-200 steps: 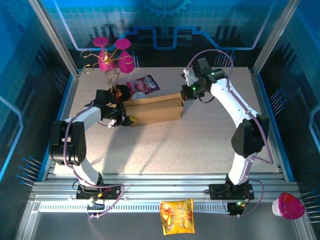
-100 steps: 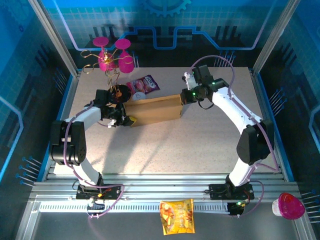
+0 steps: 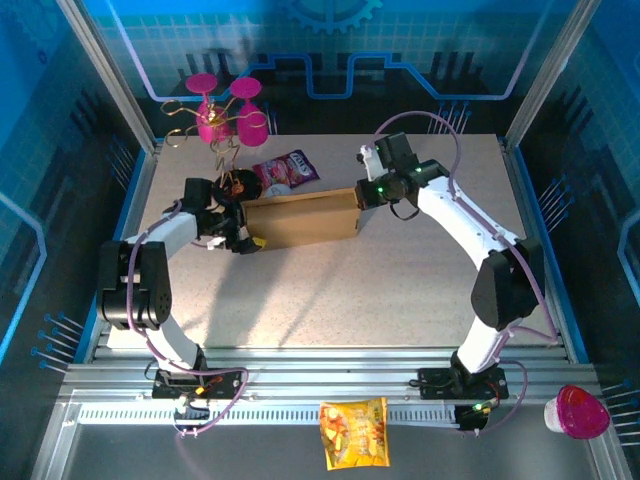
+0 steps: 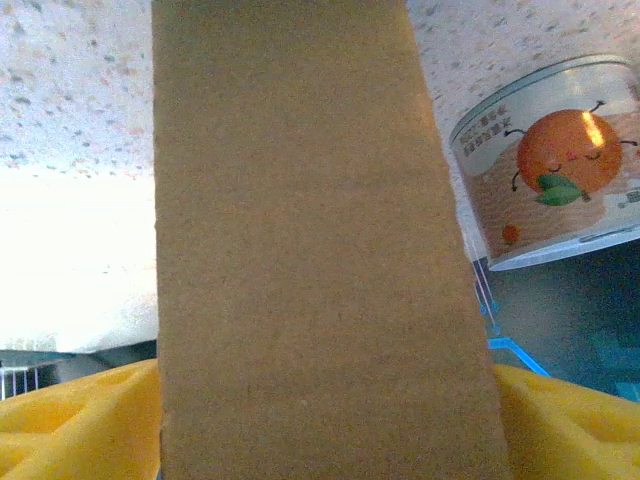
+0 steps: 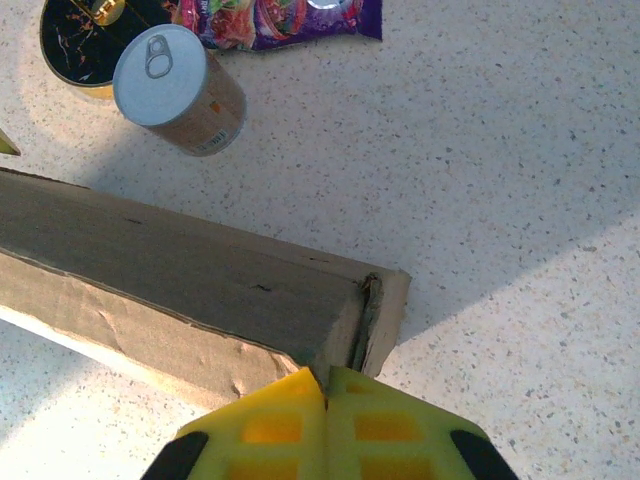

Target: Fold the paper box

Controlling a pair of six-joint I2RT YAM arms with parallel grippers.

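Hard overhead light casts sharp shadows on the counter (image 5: 500,150), with a blown-out white patch beside the blurred, close paper box (image 4: 300,250).

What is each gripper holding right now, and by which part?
The left gripper is letting go of the brown cardboard paper box at its left end panel. The right gripper is shut on the thin cardboard, tips at the box's right-end corner.

A can (image 5: 180,90) stands near a purple packet (image 5: 280,22).
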